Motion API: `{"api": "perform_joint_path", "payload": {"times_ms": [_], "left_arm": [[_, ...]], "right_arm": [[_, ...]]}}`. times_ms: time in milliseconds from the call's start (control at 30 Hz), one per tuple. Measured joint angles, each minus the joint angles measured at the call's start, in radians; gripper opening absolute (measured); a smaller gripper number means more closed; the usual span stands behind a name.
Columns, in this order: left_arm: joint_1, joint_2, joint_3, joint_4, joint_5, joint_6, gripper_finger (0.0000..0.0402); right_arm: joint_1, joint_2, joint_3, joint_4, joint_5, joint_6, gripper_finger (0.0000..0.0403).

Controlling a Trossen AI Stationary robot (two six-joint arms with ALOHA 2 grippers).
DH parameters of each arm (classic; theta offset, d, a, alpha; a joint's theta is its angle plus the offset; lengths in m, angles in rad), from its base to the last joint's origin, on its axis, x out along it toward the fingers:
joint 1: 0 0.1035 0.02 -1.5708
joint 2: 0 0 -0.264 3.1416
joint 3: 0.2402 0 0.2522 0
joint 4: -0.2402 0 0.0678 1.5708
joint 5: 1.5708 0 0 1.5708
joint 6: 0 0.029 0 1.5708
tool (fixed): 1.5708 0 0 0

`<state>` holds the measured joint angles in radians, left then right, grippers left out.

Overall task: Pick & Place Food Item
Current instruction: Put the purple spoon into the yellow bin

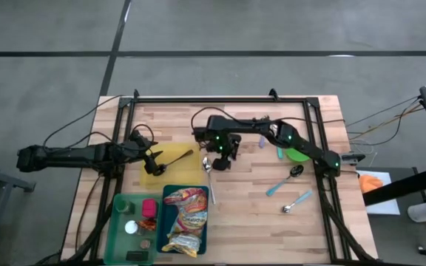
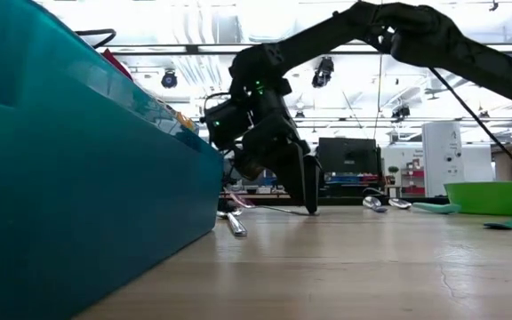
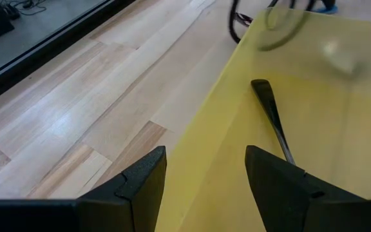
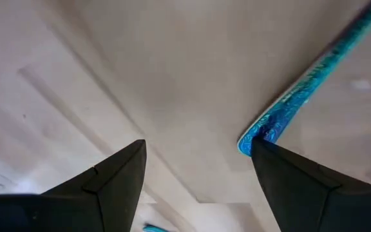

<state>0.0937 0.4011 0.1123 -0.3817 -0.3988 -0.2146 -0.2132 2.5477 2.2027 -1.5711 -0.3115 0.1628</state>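
Above the pale planked table (image 1: 242, 214), right pincer (image 1: 224, 161) gapes empty beside a glossy teal bin (image 1: 211, 214).

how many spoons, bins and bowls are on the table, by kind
spoons: 7 (metal spoon, black spoon, blue spoon, blue-handled spoon, purple-handled spoon, teal-handled spoon, blue-patterned spoon)
bins: 2 (green bin, teal bin)
bowls: 1 (green bowl)
total: 10
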Motion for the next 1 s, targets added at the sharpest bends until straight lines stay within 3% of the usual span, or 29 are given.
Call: {"api": "perform_joint_path", "payload": {"times_ms": [567,867,1000], "left_arm": [[0.000,0.000,0.000,0.000,0.000,0.000,0.0211],[0.000,0.000,0.000,0.001,0.000,0.000,0.0211],[0.000,0.000,0.000,0.001,0.000,0.000,0.0211]], "right_arm": [[0.084,-0.046,-0.009,0.004,0.004,0.114,0.0281],[0.080,-0.163,-0.008,0.005,0.144,0.183,0.0281],[0.081,-0.266,-0.008,0.018,0.301,0.229,0.0281]]}}
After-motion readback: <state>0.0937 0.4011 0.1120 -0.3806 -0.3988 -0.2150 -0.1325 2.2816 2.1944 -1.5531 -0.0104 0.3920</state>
